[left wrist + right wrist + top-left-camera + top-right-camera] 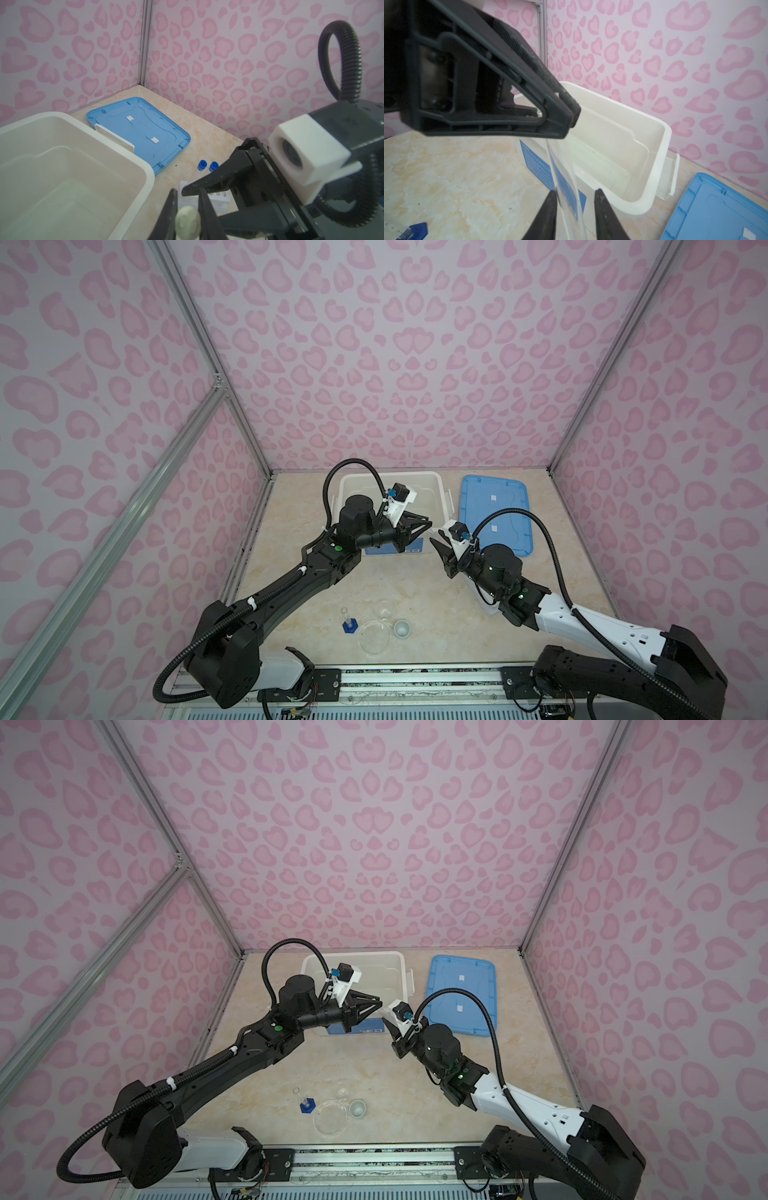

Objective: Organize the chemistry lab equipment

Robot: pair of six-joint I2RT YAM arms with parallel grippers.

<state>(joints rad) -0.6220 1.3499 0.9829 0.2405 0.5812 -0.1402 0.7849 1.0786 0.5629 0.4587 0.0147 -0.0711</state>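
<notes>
Clear test tube [563, 176] barely visible; left gripper [570, 122] clamps it, right gripper [575, 191] parted around.

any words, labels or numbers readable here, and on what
No text here is readable.
Blue label on the white bin: white print, too blurred.
Barcode patch on that label: too small.
Blue-based cylinder: scale marks too small and blurred.
White tabs on the blue lid: no print shows.

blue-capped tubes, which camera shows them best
The left wrist view: both blue-capped tubes show their caps clearly, standing in the white rack near the blue lid. Neither top view nor the right wrist view shows them.
</notes>
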